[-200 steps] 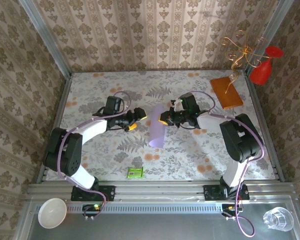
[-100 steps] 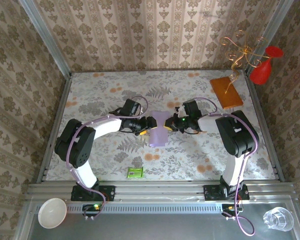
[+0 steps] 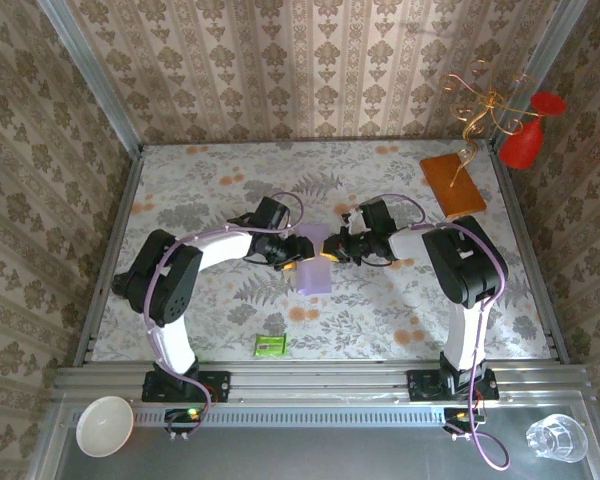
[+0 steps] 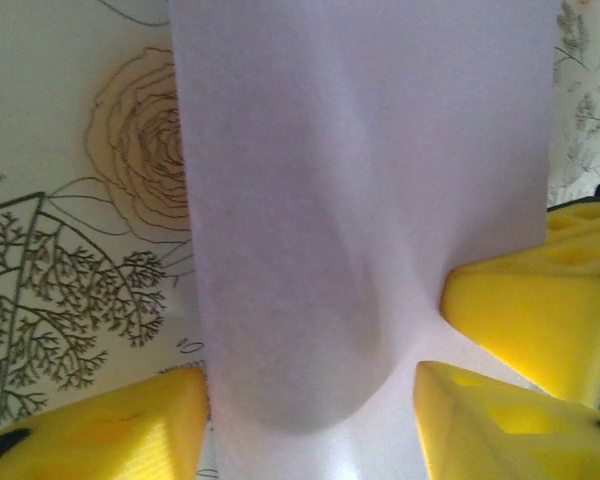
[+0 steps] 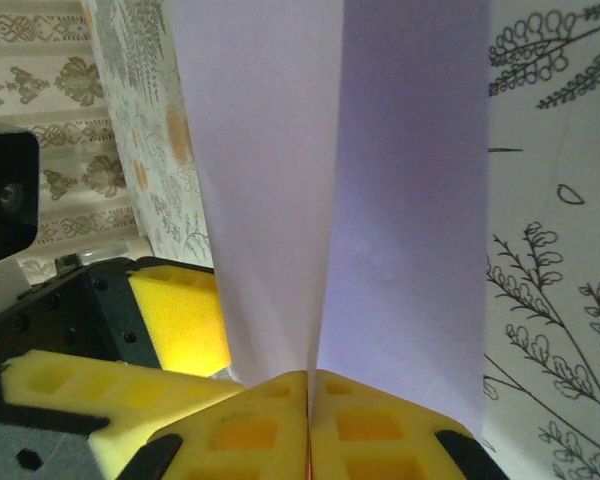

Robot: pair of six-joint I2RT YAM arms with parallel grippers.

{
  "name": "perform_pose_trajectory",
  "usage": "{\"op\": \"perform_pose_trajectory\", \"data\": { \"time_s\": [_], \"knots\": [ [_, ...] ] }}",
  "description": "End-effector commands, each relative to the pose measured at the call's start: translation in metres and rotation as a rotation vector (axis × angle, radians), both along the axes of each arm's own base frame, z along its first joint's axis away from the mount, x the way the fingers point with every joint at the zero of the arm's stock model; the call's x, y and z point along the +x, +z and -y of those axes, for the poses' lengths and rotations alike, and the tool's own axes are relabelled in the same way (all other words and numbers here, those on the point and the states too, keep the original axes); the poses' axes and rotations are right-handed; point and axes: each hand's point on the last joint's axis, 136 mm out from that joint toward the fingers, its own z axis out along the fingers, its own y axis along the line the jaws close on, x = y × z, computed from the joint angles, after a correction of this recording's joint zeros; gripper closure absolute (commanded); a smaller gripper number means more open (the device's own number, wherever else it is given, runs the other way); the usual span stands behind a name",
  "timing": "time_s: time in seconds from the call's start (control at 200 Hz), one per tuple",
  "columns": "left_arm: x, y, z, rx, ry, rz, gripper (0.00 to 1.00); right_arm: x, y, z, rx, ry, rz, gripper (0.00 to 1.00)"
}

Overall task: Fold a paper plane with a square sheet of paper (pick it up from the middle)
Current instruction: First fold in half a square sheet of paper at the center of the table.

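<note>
The pale lavender sheet of paper (image 3: 315,272), folded lengthwise into a narrow strip, sits at mid-table between both grippers. A paper plane as such is out of view. My right gripper (image 3: 332,248) comes from the right. In the right wrist view its jaws (image 5: 310,380) are pressed together on the crease, and the paper (image 5: 410,220) rises from them in a V. My left gripper (image 3: 292,250) reaches in from the left. Its yellow fingers (image 4: 100,430) stand apart on either side of the bulging paper (image 4: 360,180), around the gripper's midpoint (image 4: 310,385).
An orange-brown board (image 3: 454,184) lies at the back right, beside a red vase (image 3: 528,140) with a gold wire ornament. A small green packet (image 3: 270,346) lies near the front edge. On the metal shelf in front stand a white bowl (image 3: 104,425) and a glass (image 3: 557,437).
My left gripper has swung right up to the paper and its jaws have narrowed around it. The right gripper has kept its hold and shifted slightly with the paper.
</note>
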Motion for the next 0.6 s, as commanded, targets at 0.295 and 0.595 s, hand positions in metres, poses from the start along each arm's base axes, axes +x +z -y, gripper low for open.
{"op": "perform_pose_trajectory", "data": {
  "time_s": [0.295, 0.595],
  "knots": [
    [-0.013, -0.041, -0.016, 0.13, 0.009, -0.065, 0.65, 0.006, 0.014, 0.054, -0.225, -0.132, 0.06, 0.6],
    [-0.021, -0.06, -0.031, 0.281, 0.023, -0.115, 0.62, 0.003, 0.024, 0.079, -0.29, -0.218, 0.103, 0.6]
  ]
}}
